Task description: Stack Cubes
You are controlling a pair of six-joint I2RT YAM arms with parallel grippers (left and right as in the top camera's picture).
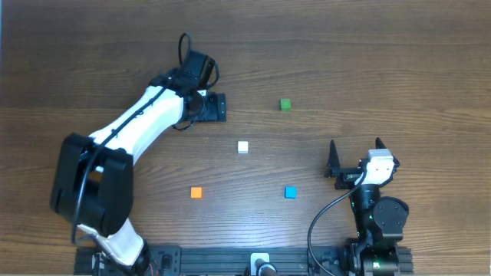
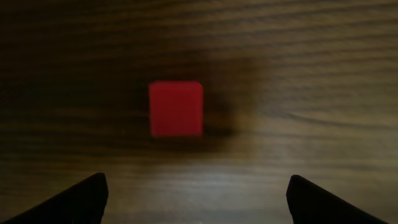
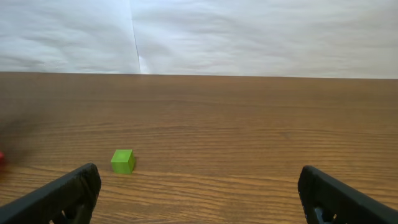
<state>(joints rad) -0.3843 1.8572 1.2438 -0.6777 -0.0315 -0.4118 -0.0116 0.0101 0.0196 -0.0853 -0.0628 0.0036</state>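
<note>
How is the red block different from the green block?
The red cube is red, the green cube green. The red cube lies just under the left gripper, whose fingers are spread open; the green cube sits on its own with no gripper over it. Both are small cubes resting flat on the wooden table, with nothing stacked on them.

Only bare table [image 2: 311, 74] surrounds the red cube [image 2: 176, 108] under the left tool [image 2: 196, 180].
</note>
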